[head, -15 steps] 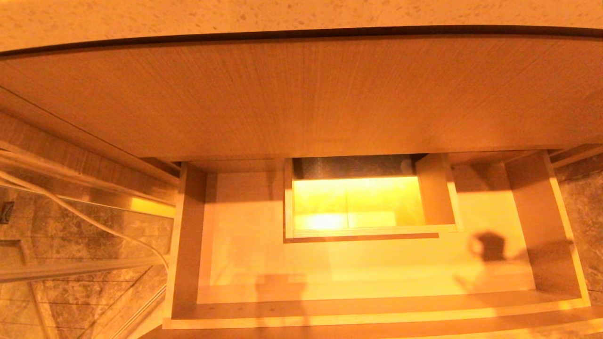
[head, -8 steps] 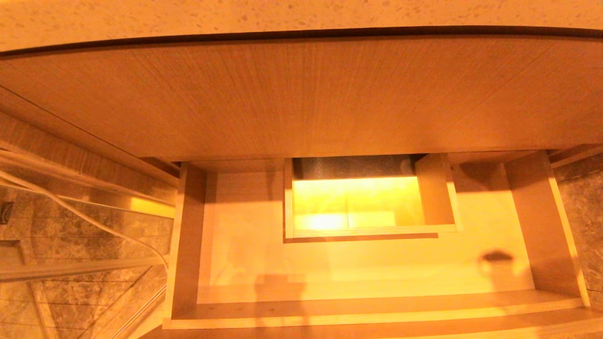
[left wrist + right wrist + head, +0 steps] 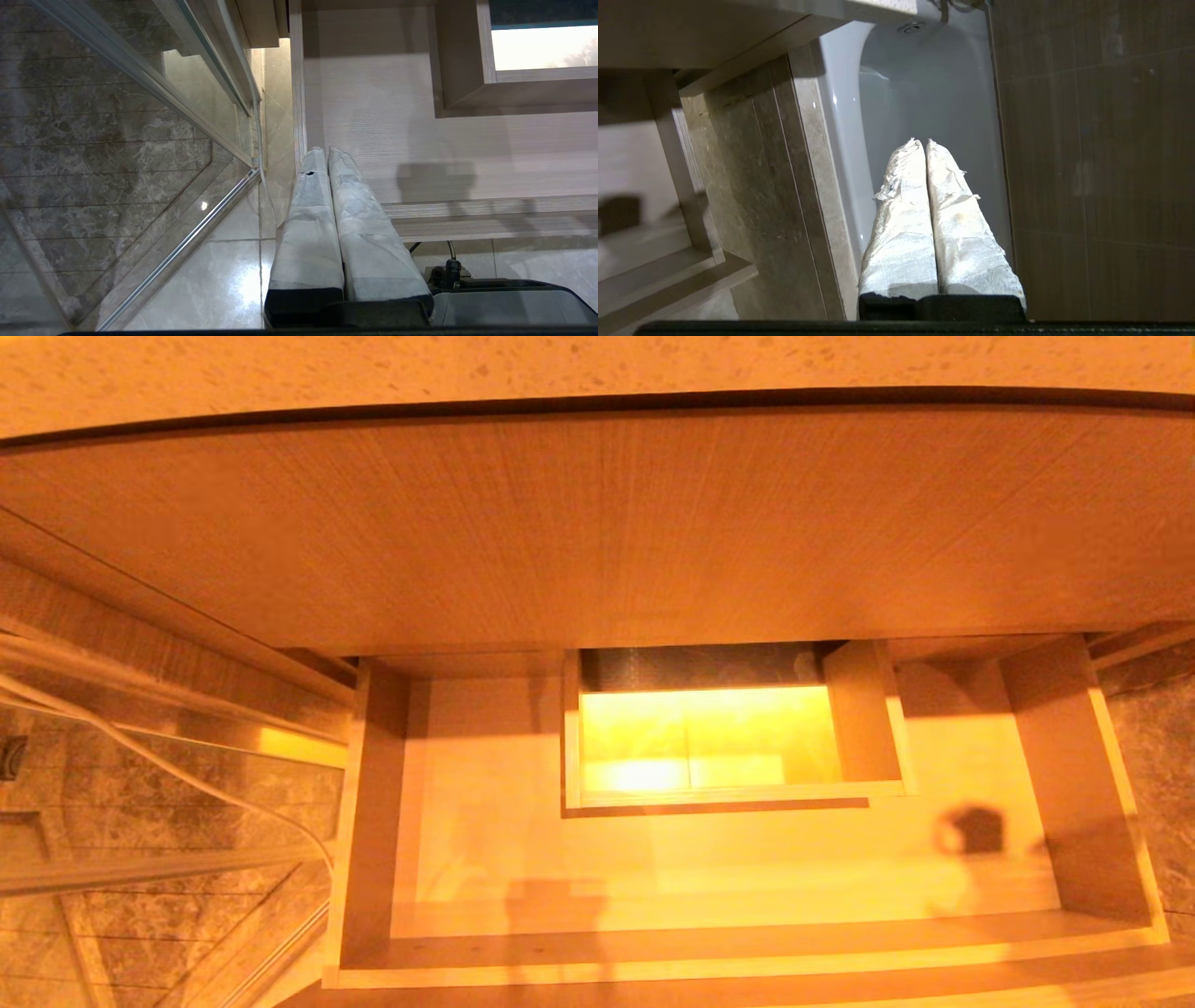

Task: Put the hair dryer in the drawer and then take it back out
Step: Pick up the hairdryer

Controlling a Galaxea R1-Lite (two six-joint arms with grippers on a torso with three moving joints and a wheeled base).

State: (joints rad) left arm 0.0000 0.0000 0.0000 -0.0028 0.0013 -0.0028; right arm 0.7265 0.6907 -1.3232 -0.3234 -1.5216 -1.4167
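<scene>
1. One drawer (image 3: 485,859) fills the lower half of the head view, pulled out from under a taller wood panel (image 3: 597,523). Its pale floor is bare and broad, walled by a left side (image 3: 369,803), a right side (image 3: 1083,775) and the front board (image 3: 747,957) along the near edge. A boxed cut-out (image 3: 868,719) stands at mid-back, with open floor on either side of it and in front. A dark shadow (image 3: 971,829) lies on the floor near the right side. A speckled counter (image 3: 597,364) runs above the panel. Neither arm shows here, and the hair dryer is not visible in this view.

2. Left wrist view: the left gripper (image 3: 327,151) has its two wrapped fingers (image 3: 308,224) pressed together along their length, holding nothing. The tips hang over the drawer's left side edge (image 3: 297,93), with the front board (image 3: 490,217) just beside them. Beyond lies the open pale floor up to the cut-out's corner (image 3: 460,88). On the other side of the fingers are a glass pane with a metal frame (image 3: 187,98) and a tiled floor (image 3: 224,280). The hair dryer is not seen here either.

3. Right wrist view: the right gripper (image 3: 923,141) also has its wrapped fingers (image 3: 962,233) closed against each other, with nothing between them. It hangs outside the drawer, over a white bathtub (image 3: 924,84) that sits between a stone ledge (image 3: 775,186) and a dark tiled wall (image 3: 1097,163). A corner of the drawer (image 3: 668,154) shows at the picture's edge, well apart from the fingertips. No hair dryer appears.
</scene>
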